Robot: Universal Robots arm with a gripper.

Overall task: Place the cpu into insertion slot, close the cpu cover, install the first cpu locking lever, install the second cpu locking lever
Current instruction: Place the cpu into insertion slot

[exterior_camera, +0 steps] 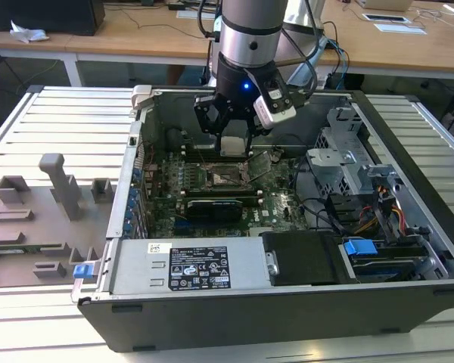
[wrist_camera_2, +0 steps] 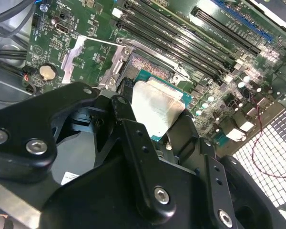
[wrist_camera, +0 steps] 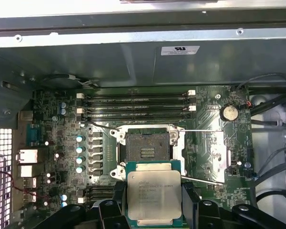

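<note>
silver arm, black jaws, blue light

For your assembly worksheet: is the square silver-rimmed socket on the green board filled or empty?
Empty: the square silver-rimmed socket shows its bare dark centre; the black pincer holds the flat silvery-beige square chip outside it.

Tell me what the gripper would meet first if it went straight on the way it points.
Probably the open insertion slot: in the first wrist view the gripper holds the cpu over its edge. Depth is unclear, so alignment is uncertain.
</note>
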